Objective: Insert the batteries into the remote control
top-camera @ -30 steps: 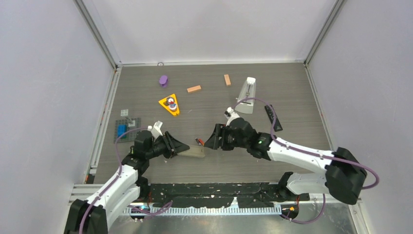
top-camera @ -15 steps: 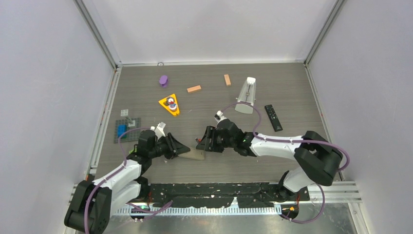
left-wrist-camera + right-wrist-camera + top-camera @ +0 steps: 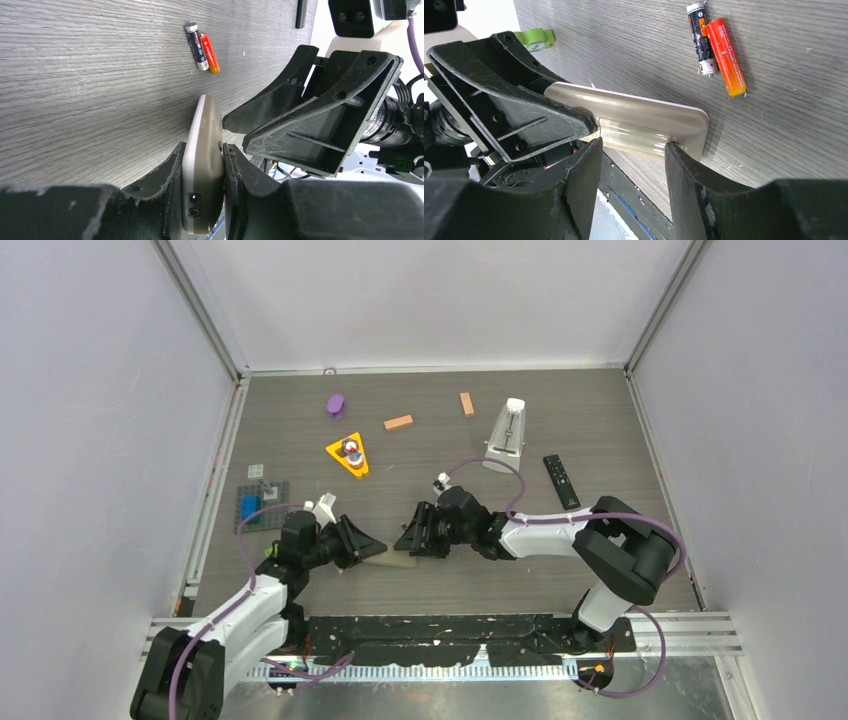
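Right wrist view: both batteries (image 3: 724,50) lie loose, unloaded; left gripper (image 3: 202,150) clamps the remote (image 3: 634,112), right gripper (image 3: 631,145) half-open against its edge.

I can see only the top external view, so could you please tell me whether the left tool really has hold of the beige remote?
Observer: Yes. The left tool is clamped across the thickness of the remote.
Operator: Thank you. Where are the things to be loaded, please? I cannot find them.
Observer: Two lie side by side, touching, on the table past the remote's free end: a black battery and a red-orange battery.
Operator: And the other arm?
Observer: The right tool has a finger on each side of the remote's glossy panel; whether they touch it is unclear.
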### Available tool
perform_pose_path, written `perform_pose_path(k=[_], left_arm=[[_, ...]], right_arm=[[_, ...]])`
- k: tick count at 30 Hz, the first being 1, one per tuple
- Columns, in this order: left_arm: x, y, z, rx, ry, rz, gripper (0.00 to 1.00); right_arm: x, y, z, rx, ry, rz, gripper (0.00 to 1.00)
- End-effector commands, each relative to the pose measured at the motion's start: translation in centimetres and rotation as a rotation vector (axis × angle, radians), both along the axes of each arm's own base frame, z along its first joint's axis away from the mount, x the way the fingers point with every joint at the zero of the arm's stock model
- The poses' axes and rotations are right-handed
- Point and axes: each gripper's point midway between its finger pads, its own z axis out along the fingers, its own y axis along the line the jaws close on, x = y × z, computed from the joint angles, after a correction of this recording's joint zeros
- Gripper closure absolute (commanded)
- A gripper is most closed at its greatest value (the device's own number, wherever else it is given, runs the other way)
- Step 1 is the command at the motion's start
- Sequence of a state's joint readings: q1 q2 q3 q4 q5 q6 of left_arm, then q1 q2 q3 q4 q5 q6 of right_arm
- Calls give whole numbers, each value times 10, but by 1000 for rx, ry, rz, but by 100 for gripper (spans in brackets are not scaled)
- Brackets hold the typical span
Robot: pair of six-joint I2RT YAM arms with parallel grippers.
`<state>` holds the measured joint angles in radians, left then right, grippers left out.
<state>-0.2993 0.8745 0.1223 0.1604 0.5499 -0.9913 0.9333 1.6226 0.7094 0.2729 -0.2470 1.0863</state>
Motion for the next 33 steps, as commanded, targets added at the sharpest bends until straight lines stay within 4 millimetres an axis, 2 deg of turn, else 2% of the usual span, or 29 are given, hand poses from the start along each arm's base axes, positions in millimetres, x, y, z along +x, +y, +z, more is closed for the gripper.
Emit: perform_pose_path(k=[1, 5, 11, 18, 27, 33], left_arm=[[-9, 15, -36, 118, 93, 31, 100], [-9, 13, -40, 111, 115, 29, 100], [-8, 14, -43, 108, 126, 41, 100], [-10, 14, -47, 114, 139, 43, 100], [-11, 14, -49, 107, 149, 44, 100], [-10, 14, -49, 109, 146, 47, 100]], right_arm=[[7, 14, 15, 73, -16, -10, 46], [8, 13, 11, 63, -11, -18, 45], [14, 3, 19, 28, -53, -42, 45], [14, -8, 18, -22, -68, -62, 45], [15, 0, 15, -20, -62, -32, 44], [17, -1, 12, -32, -59, -37, 39]])
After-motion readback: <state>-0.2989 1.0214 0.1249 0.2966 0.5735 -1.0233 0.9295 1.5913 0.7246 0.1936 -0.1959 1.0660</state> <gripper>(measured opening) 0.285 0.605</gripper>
